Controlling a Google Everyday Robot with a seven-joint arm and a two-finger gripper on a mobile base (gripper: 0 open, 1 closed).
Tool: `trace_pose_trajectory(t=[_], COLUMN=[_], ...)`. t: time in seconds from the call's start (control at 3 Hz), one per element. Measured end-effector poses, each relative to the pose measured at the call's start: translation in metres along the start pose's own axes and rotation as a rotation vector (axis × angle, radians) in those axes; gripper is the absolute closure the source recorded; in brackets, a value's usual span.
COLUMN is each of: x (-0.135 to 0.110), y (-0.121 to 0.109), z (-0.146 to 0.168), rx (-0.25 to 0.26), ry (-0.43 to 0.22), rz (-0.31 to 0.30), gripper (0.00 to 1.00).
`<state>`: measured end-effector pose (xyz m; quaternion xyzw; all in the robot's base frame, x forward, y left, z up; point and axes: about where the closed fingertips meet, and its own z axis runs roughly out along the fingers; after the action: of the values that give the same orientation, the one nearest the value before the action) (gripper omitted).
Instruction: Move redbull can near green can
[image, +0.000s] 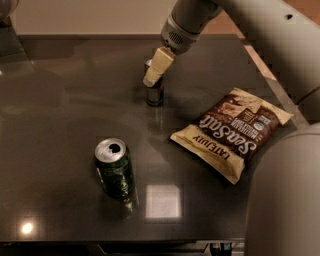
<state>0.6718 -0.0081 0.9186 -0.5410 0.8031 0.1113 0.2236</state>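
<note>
The redbull can stands upright at the back middle of the dark table; only its lower part and a bit of its silver top show. My gripper hangs from the arm at the top right and sits right at the can's upper half, covering it from the front. The green can stands upright at the front left, well apart from the redbull can, its opened silver top facing up.
A brown and cream chip bag lies flat to the right of the redbull can. My arm spans the top right, and a rounded robot part fills the lower right corner. The table's front edge runs along the bottom.
</note>
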Motion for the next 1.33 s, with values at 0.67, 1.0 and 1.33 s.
trace_pose_trajectory(t=[0.67,1.0,1.33], x=[-0.003,-0.005,-0.002], y=[0.008,0.029,0.070], z=[-0.003,-0.018,-0.036], rx=[-0.044,-0.090,-0.165], ry=[-0.030,-0.057,-0.088], rz=[-0.003,-0.065,-0.166], gripper=[0.65,0.87,1.00])
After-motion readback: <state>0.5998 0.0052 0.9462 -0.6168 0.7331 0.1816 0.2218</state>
